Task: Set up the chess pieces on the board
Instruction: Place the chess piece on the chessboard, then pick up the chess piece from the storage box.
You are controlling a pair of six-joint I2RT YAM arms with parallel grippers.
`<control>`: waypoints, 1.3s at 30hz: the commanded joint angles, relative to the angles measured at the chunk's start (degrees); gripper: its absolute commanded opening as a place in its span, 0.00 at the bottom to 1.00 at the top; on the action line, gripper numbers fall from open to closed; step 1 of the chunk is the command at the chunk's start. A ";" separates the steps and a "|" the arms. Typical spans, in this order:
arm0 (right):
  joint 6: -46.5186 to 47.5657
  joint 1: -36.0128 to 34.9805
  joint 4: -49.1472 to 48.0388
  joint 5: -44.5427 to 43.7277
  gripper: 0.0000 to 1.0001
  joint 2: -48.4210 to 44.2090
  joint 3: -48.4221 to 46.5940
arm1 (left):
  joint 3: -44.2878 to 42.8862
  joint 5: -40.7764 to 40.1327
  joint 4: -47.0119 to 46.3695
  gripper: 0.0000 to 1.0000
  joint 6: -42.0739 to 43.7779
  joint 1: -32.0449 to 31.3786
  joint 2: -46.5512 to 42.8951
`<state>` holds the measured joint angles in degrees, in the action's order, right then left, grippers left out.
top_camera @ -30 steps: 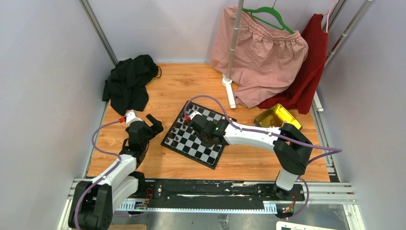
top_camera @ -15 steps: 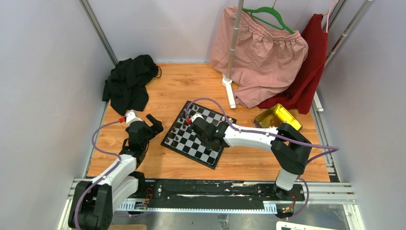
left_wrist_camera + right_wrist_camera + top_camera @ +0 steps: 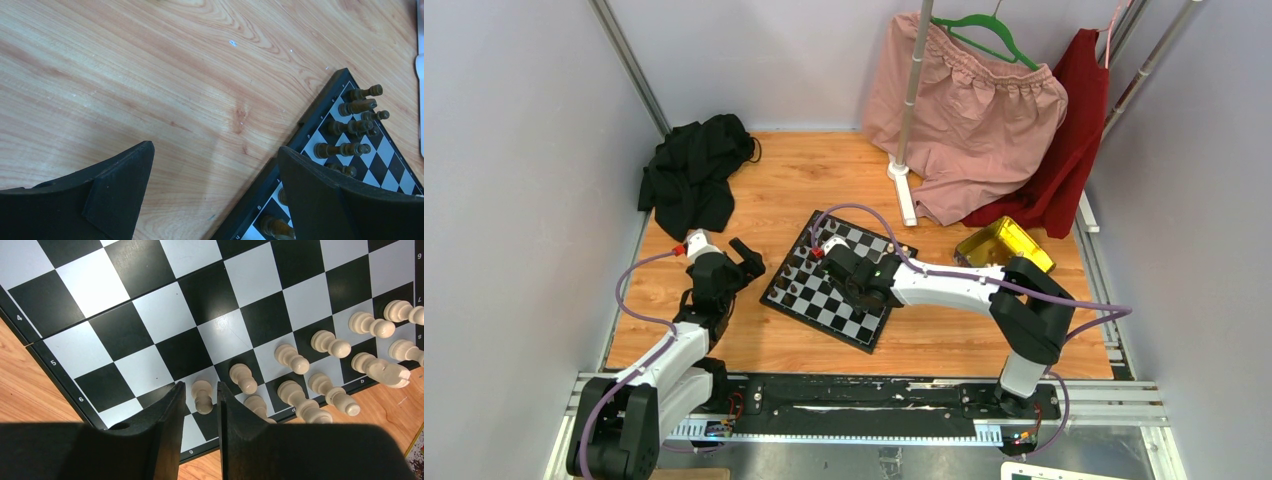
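Observation:
The chequered board lies turned on the wooden table. Dark pieces stand along its left edge and show in the left wrist view. Cream pieces stand in two rows along the board's opposite edge. My right gripper is low over that edge, narrowly open, with a standing cream pawn between the fingers and a small gap on each side. In the top view it hides most of the cream pieces. My left gripper is wide open and empty over bare wood beside the board's left edge; in the top view it is.
A gold metal tray sits right of the board. A black cloth lies at the far left. A rack pole with pink and red garments stands behind. Walls close in on both sides.
My right gripper has shifted slightly down over the board and started to open. The left arm has not moved.

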<state>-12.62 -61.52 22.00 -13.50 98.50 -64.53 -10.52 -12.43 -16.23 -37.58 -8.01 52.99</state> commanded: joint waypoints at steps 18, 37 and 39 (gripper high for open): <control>0.77 13.56 5.43 -13.89 0.33 -16.47 -8.40 | -0.11 -0.67 -1.53 1.00 1.11 -0.25 -0.05; -7.84 55.51 0.84 -3.14 0.33 -22.72 15.91 | -0.05 -0.49 -1.54 1.00 1.11 -0.51 -0.02; -8.45 57.14 -0.52 -1.20 0.32 -21.68 17.16 | -0.11 -0.49 -1.53 1.00 1.06 -0.51 0.01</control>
<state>-18.79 -7.81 24.14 -18.94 75.42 -49.80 -10.52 -12.43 -16.23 -37.43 -8.12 52.99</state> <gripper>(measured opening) 0.327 0.997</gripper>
